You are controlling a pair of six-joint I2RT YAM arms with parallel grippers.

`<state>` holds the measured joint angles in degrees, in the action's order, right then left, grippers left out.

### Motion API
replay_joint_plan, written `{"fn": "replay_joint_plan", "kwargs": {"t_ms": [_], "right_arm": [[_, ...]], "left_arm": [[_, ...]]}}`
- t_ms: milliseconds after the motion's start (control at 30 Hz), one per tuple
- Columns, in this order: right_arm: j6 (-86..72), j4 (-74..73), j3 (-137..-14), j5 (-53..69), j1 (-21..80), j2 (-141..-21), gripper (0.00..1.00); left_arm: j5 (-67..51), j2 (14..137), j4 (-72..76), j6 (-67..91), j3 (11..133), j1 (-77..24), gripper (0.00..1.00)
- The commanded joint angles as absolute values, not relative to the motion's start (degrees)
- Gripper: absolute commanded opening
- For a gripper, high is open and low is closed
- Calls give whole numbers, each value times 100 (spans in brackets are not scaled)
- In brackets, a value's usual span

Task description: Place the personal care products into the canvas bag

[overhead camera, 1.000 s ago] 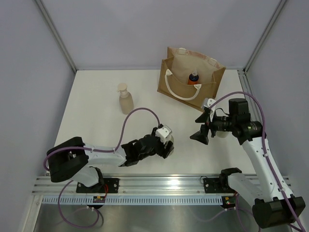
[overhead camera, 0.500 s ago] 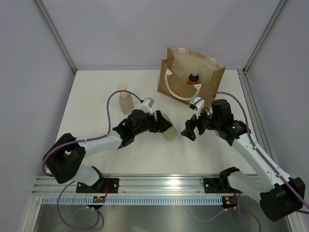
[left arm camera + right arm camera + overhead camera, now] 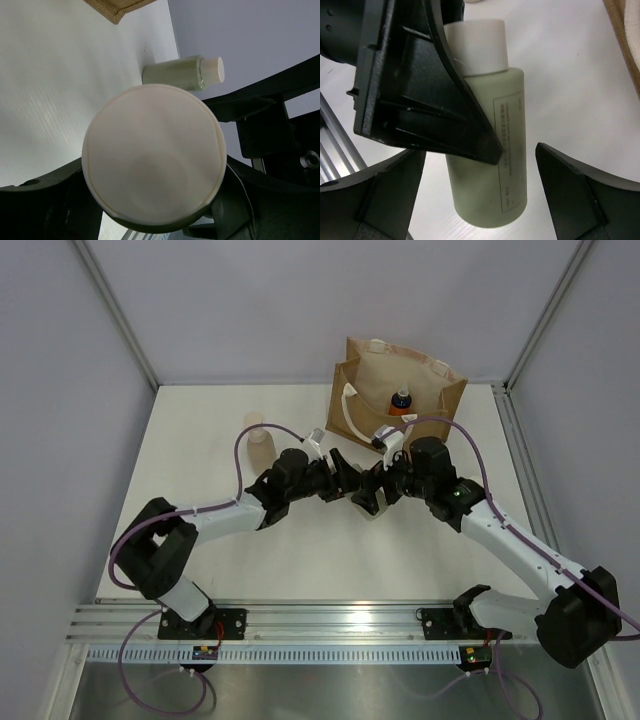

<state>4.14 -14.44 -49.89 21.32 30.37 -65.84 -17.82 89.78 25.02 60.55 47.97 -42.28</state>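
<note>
Just before the canvas bag (image 3: 380, 370), the left tool (image 3: 348, 485) clamps a pale olive bottle (image 3: 507, 115), its label print unreadable; the right tool (image 3: 480, 150) gapes wide around it.

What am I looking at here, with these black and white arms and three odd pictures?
These are two robot arms, left and right, bolted to a table. One picture looks down from overhead; the other two come from a camera on each wrist. The left end effector grips a pale olive bottle, seen end-on by its own camera. The right end effector is open around what seems to be the same bottle. A second bottle stands on the table, a pump bottle stands further left, and an orange bottle already sits in the bag.
</note>
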Motion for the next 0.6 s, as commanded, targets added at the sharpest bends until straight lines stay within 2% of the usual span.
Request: {"fn": "replay_joint_plan", "kwargs": {"t_ms": [0, 100, 433, 533, 567], "right_arm": [[781, -1186, -5273, 1750, 3129, -6837, 99], [1089, -1361, -5370, 1591, 3138, -7057, 99], [2275, -1960, -5484, 2758, 3129, -7066, 100], [2294, -1995, -5651, 2716, 3129, -7163, 92], [2294, -2030, -5704, 2716, 3129, -7267, 80]], "left_arm": [[-2258, 8921, 3893, 6705, 5282, -4157, 0], [-2294, 8869, 3955, 6785, 5309, -4140, 0], [-2391, 8780, 4315, 7180, 5274, -4078, 0], [-2399, 8780, 4456, 7330, 5168, -4078, 0], [-2399, 8789, 4508, 7426, 5133, -4078, 0]]}}
